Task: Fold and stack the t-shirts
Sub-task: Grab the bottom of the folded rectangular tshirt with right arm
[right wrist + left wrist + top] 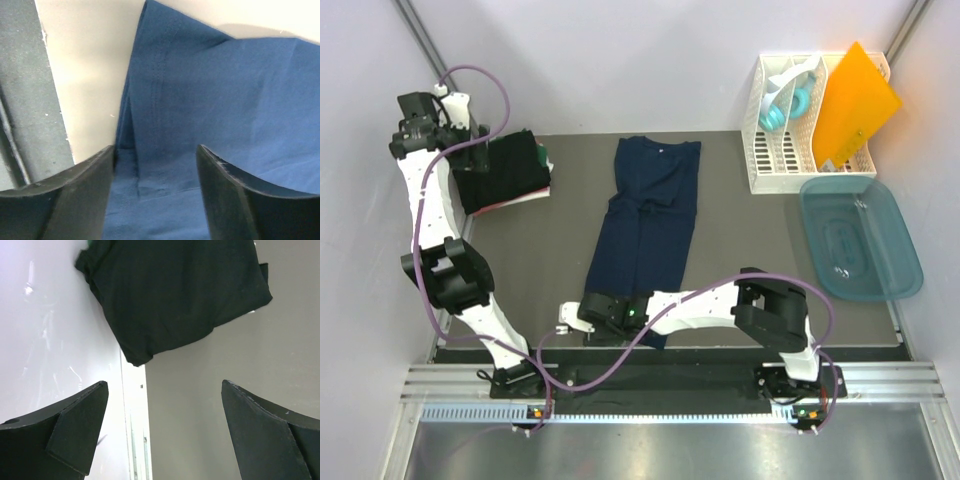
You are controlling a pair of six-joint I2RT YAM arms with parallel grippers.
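Observation:
A navy blue t-shirt (645, 225), folded into a long strip, lies down the middle of the grey table. My right gripper (582, 318) is at its near left corner, open, with its fingers straddling the blue cloth (210, 100) and its hem edge low to the table (156, 150). A stack of folded t-shirts (503, 170), a black one on top, sits at the back left. My left gripper (460, 135) hangs open and empty above the table's left edge, and the stack (175, 290) shows just ahead of its open fingers (165, 390).
A white slotted rack (780, 150) holding an orange folder (855, 100) and teal headphones (788, 100) stands at the back right. A teal plastic tub (860, 235) lies in front of it. The white wall (50, 340) is close to the left gripper.

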